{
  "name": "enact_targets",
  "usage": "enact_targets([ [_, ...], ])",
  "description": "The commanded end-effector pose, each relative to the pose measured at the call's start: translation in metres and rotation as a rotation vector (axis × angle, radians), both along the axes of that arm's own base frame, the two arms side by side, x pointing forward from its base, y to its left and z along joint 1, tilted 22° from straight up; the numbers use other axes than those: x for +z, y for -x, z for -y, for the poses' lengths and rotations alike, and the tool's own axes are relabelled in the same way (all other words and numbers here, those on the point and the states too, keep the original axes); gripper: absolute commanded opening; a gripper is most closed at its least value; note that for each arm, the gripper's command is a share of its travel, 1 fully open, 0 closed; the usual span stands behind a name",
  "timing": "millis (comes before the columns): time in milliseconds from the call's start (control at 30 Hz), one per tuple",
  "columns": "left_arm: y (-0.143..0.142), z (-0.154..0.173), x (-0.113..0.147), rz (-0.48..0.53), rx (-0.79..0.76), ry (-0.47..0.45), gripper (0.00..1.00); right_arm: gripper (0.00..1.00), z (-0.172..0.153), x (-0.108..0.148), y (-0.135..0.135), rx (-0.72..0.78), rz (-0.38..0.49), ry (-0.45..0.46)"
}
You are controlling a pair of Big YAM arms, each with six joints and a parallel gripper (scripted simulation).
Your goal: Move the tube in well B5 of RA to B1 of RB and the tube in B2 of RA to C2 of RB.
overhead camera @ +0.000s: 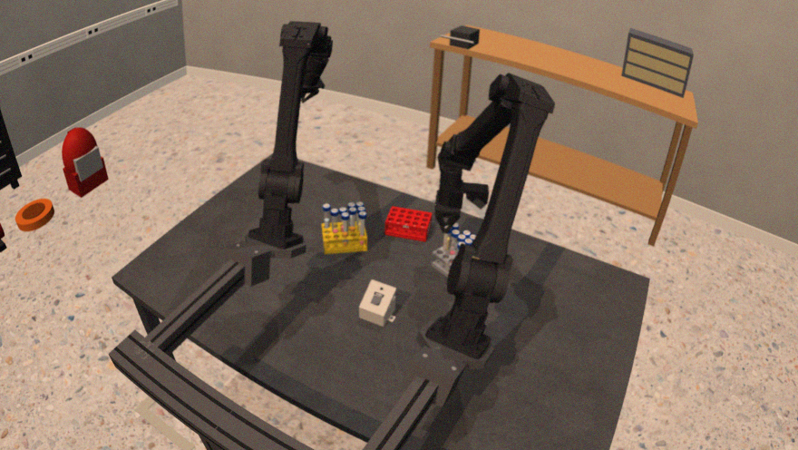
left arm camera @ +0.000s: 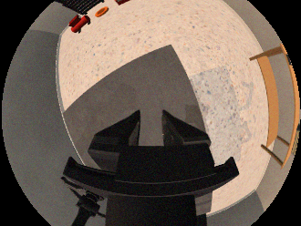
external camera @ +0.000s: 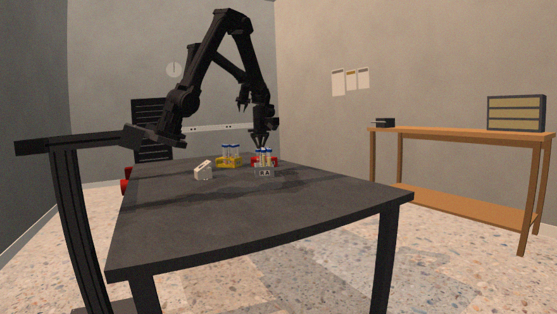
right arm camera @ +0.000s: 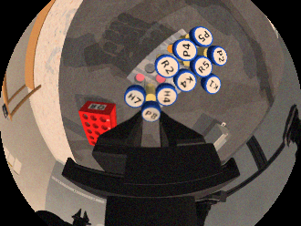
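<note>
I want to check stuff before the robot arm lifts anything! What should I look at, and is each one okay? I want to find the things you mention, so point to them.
1. Right gripper [external camera: 260,145] [right arm camera: 151,119] has a tube: ok, it is shut on the tube with the P8 cap [right arm camera: 150,112].
2. P8 is the tube we want: cannot tell, no well names can be read.
3. Other caps are out of the fingers' way: not ok, H7 [right arm camera: 135,96] and H4 [right arm camera: 167,94] are very close.
4. Grey rack [external camera: 264,171] sits level: ok, it looks flat on the table.
5. Left gripper [external camera: 242,105] [left arm camera: 151,119] is away from the racks: ok, it hangs high up.
6. Well B1 in the yellow rack [overhead camera: 345,247] [external camera: 230,163] is free: cannot tell.
</note>
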State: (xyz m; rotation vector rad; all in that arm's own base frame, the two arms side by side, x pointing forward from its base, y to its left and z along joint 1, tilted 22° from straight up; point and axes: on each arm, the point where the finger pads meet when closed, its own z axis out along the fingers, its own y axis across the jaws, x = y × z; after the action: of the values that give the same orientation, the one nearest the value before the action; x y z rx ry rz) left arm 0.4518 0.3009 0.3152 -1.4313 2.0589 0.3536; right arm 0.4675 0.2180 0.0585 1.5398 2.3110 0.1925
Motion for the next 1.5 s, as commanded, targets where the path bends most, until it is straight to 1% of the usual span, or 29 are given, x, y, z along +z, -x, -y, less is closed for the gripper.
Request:
enact_targets([
  [0,-0.004,-0.003,0.020,0.035,0.001,-0.019,0.30,0.00,-0.005,0.010,-0.009,0.002,0.025,-0.015],
  [100,-0.004,-0.003,0.020,0.035,0.001,-0.019,0.30,0.00,-0.005,0.010,-0.009,0.002,0.025,-0.015],
  [133,-0.004,-0.003,0.020,0.035,0.001,-0.019,0.30,0.00,0.000,0.006,-0.011,-0.001,0.025,-0.013],
  [233,-0.004,-0.003,0.020,0.035,0.001,-0.019,0.30,0.00,-0.002,0.015,-0.010,0.000,0.035,-0.020],
  [467,-0.004,-0.003,0.020,0.035,0.001,-0.019,0.30,0.00,-0.003,0.022,-0.005,0.001,0.029,-0.018],
  [633,-0.004,-0.003,0.020,0.035,0.001,-0.019,0.30,0.00,-0.004,0.016,0.006,0.004,0.014,-0.011],
  [867,-0.004,-0.003,0.020,0.035,0.001,-0.019,0.30,0.00,-0.006,0.016,0.009,0.005,0.015,-0.012],
  [900,-0.004,-0.003,0.020,0.035,0.001,-0.019,0.30,0.00,-0.001,0.008,0.008,-0.001,0.000,-0.001],
  [1033,-0.004,-0.003,0.020,0.035,0.001,-0.019,0.30,0.00,0.000,0.017,0.007,-0.002,0.014,-0.010],
  [1233,-0.004,-0.003,0.020,0.035,0.001,-0.019,0.30,0.00,-0.004,0.022,0.010,0.000,0.016,-0.012],
  [1367,-0.004,-0.003,0.020,0.035,0.001,-0.019,0.30,0.00,-0.011,0.034,0.005,0.005,0.034,-0.022],
  [1467,-0.004,-0.003,0.020,0.035,0.001,-0.019,0.30,0.00,-0.010,0.032,0.003,0.001,0.028,-0.019],
])
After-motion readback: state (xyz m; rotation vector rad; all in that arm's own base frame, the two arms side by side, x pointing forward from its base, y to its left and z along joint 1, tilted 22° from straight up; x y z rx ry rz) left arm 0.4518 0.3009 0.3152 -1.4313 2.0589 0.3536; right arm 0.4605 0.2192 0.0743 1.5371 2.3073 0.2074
